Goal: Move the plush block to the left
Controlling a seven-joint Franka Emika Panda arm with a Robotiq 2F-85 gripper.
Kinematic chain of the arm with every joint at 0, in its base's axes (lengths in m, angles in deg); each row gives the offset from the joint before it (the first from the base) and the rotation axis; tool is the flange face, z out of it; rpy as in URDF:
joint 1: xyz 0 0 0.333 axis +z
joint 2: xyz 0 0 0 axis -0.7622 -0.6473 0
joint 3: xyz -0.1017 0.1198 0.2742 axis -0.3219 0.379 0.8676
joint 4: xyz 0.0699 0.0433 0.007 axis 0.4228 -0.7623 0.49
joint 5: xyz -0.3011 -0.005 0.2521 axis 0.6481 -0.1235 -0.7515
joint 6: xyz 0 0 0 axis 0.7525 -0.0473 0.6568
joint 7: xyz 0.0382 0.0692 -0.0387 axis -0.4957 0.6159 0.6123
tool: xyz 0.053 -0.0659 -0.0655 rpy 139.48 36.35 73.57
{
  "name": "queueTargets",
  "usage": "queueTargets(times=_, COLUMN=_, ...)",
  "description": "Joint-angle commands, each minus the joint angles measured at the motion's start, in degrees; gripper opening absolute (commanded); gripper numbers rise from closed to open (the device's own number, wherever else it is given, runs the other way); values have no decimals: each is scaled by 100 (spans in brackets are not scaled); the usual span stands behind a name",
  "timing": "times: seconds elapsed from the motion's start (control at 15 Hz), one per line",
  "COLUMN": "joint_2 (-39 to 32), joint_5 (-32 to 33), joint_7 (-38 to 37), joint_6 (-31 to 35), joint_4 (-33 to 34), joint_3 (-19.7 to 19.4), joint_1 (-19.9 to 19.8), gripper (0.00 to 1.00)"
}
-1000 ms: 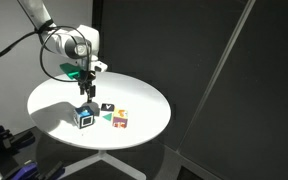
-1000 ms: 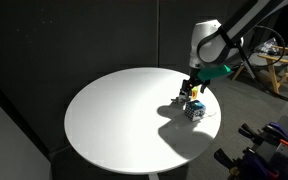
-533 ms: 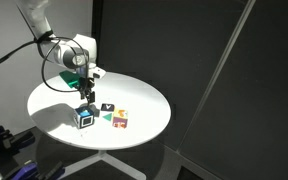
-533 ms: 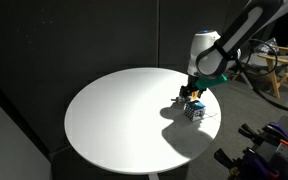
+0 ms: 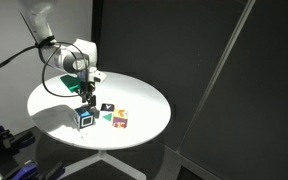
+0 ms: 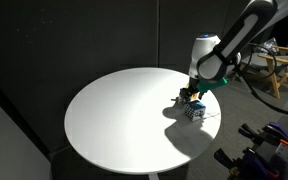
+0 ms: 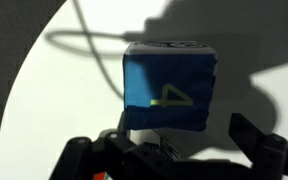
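The gripper (image 5: 87, 97) hung just above the plush block (image 5: 85, 117), jaws spread wide and holding nothing. In the wrist view the gripper (image 7: 169, 150) showed one dark finger (image 7: 84, 160) low on one side of the plush block (image 7: 169, 88) and the other finger low on the opposite side, both apart from it. The face turned to that camera was bright blue with a yellow-green number 4 on it.

In both exterior views the plush block rested on the round white counter (image 5: 134, 92), with the counter's rim near it. In an exterior view the gripper (image 6: 189, 97) stood close over the plush block (image 6: 193, 111), and its shadow fell on the counter (image 6: 114, 120) beside the block.

A small flat black-and-white block (image 5: 106, 107) lay just beside the plush block. A red-yellow block (image 5: 121, 120) lay a little farther from the plush block on the same side. Neither touched the plush block.
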Motion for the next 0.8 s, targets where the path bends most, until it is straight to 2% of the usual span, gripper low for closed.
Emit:
queueTargets(times=0.0, joint_2=32, joint_5=63, joint_7=-70, joint_6=60, joint_4=-92, joint_3=-130, joint_1=110, gripper=100)
queueTargets(times=0.73, joint_2=-72, joint_5=116, joint_7=-174, joint_6=55, joint_4=-115, joint_3=-342, joint_1=240, gripper=100)
